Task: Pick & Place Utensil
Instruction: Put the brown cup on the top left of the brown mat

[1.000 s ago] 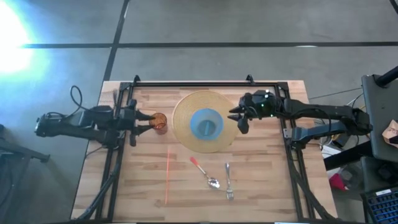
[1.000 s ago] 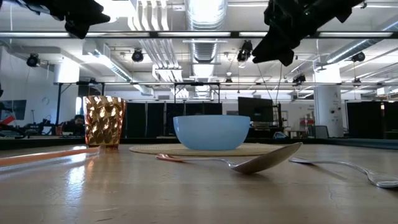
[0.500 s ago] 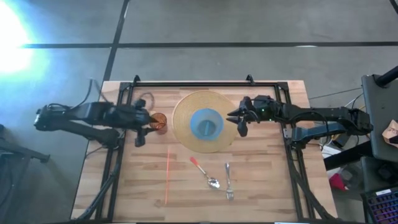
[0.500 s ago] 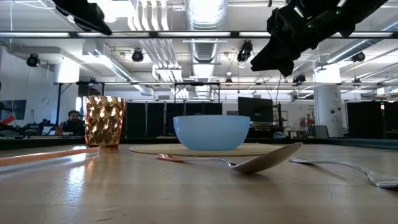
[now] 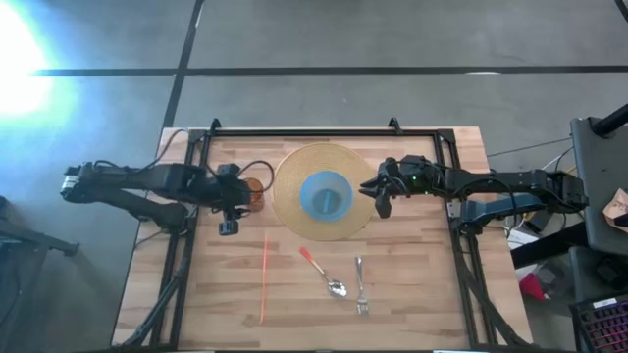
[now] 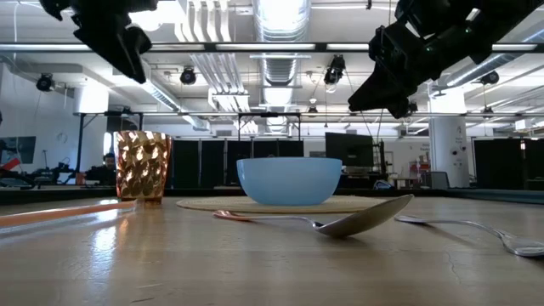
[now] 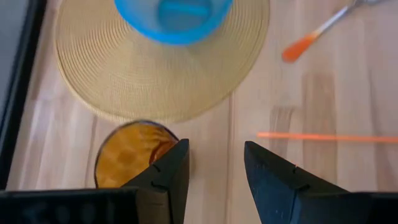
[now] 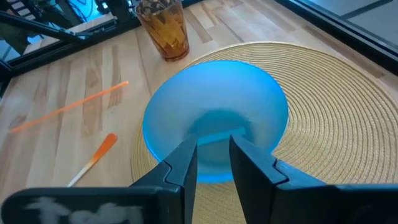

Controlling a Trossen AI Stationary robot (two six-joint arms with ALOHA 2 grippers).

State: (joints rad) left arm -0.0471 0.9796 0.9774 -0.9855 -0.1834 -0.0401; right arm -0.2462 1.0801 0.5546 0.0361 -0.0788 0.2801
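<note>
Grey concrete floor surrounds a wooden table (image 5: 412, 294) seen from above, where a blue bowl (image 5: 325, 193) sits on a round woven mat (image 5: 294, 167) near the far edge. An amber cup (image 5: 252, 188) stands just beside the mat. The spoon (image 5: 324, 274) with an orange handle and the fork (image 5: 360, 285) lie untouched toward the near edge, beside a thin orange straw (image 5: 265, 279). The left pincer (image 5: 228, 222) hangs by the cup, the right pincer (image 5: 379, 196) at the mat's right rim.

At table height, both arms hang above the bowl (image 6: 289, 180), cup (image 6: 142, 166) and spoon (image 6: 340, 223).

From the left wrist, the released fingers (image 7: 272, 180) stand apart over bare wood beside the cup (image 7: 130, 152).

From the right wrist, the fingers (image 8: 252, 163) stand narrowly apart, grasping nothing, above the bowl (image 8: 214, 112).
</note>
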